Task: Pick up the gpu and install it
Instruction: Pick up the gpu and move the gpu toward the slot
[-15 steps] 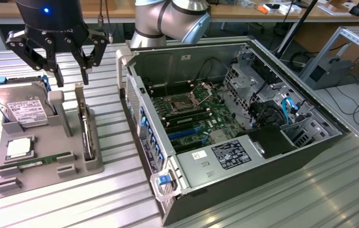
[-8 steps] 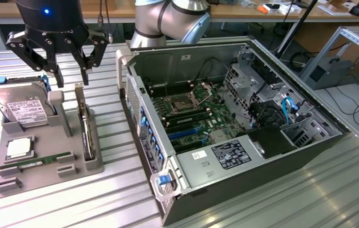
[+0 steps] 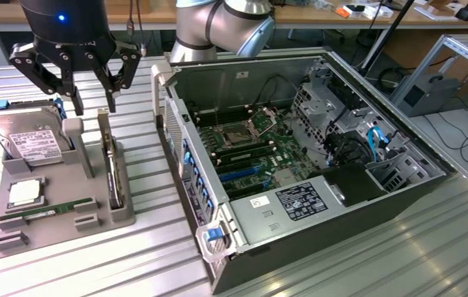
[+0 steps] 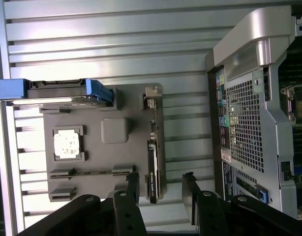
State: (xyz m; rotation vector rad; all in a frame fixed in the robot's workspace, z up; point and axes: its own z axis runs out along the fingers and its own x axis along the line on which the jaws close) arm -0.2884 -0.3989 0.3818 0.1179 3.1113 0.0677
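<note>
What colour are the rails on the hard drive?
Blue rails; clearest in the wrist view.

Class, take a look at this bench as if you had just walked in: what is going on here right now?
A robot arm's hand hangs open above the gray holder, holding nothing. It is lined up over the gpu, which stands on edge in its slot in the holder, near the hard drive. The computer case, on the exterior view's right, lies open. The gpu is not yet picked up or installed.

Ribbed silver metal table [image 3: 432,247]. Grey plastic parts holder [image 3: 48,234] lies flat toward the surface's edge at the exterior view's left. Open black-and-silver computer case [image 3: 333,241] rests just beside it.
</note>
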